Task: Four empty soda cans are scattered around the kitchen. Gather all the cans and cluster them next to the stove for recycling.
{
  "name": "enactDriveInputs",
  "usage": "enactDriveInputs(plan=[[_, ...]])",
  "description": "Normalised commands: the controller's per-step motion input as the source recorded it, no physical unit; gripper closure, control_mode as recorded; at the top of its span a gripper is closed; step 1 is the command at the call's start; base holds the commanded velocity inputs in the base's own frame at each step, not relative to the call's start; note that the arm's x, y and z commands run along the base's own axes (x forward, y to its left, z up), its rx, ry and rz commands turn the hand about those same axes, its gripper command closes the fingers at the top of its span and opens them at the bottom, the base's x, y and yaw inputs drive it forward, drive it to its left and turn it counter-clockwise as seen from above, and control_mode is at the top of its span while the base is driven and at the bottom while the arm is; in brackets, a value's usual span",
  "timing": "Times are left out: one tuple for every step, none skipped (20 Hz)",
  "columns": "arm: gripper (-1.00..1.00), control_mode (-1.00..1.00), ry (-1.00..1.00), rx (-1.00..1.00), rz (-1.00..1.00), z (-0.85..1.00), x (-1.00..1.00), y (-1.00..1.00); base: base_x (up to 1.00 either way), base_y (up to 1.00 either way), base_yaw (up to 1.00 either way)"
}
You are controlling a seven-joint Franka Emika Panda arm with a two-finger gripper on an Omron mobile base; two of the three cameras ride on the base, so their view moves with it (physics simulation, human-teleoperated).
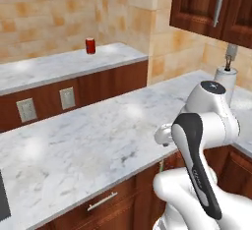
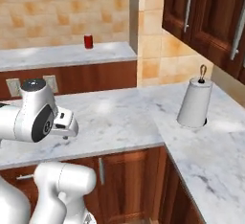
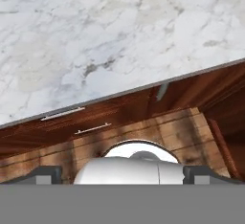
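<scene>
One red soda can point(image 1: 90, 45) point(image 2: 88, 41) stands upright on the far marble counter against the tiled wall, well beyond my arm. My gripper point(image 3: 125, 176) hangs over the front edge of the near counter. Its two dark fingertips point(image 3: 45, 175) sit wide apart, so it is open with nothing between them. It looks down on marble and the wooden drawer fronts below. A black flat sliver point(image 1: 3, 197) cuts into the near counter at the far left; I cannot tell whether it is the stove.
A white paper towel roll point(image 2: 194, 104) point(image 1: 226, 76) stands on the right counter under dark wood wall cabinets point(image 2: 206, 17). The near marble counter point(image 1: 88, 140) runs into an L-corner. The higher back counter has wall outlets point(image 1: 26, 109) on its front.
</scene>
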Motion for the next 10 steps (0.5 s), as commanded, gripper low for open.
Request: enactDriveInputs(plan=[[-1.00, 1.00, 0.00, 0.00, 0.00, 0.00, 0.00, 0.00, -1.00, 0.85, 0.25], [-1.00, 1.00, 0.00, 0.00, 0.00, 0.00, 0.00, 0.00, -1.00, 1.00, 0.25], [-1.00, 1.00, 0.00, 0.00, 0.00, 0.00, 0.00, 0.00, -1.00, 1.00, 0.18], [-1.00, 1.00, 0.00, 0.00, 0.00, 0.00, 0.00, 0.00, -1.00, 1.00, 0.12], [-1.00, 1.00, 0.00, 0.00, 0.00, 0.00, 0.00, 0.00, -0.74, 1.00, 0.04], [-1.00, 1.00, 0.00, 0.00, 0.00, 0.00, 0.00, 0.00, -0.66, 1.00, 0.00], [-1.00, 1.00, 0.00, 0.00, 0.00, 0.00, 0.00, 0.00, -0.62, 1.00, 0.00], [-1.00, 1.00, 0.00, 0.00, 0.00, 0.00, 0.00, 0.00, -0.65, 1.00, 0.00], [-1.00, 1.00, 0.00, 0.00, 0.00, 0.00, 0.00, 0.00, -0.65, 1.00, 0.00], [-1.00, 1.00, 0.00, 0.00, 0.00, 0.00, 0.00, 0.00, -0.56, 1.00, 0.00]])
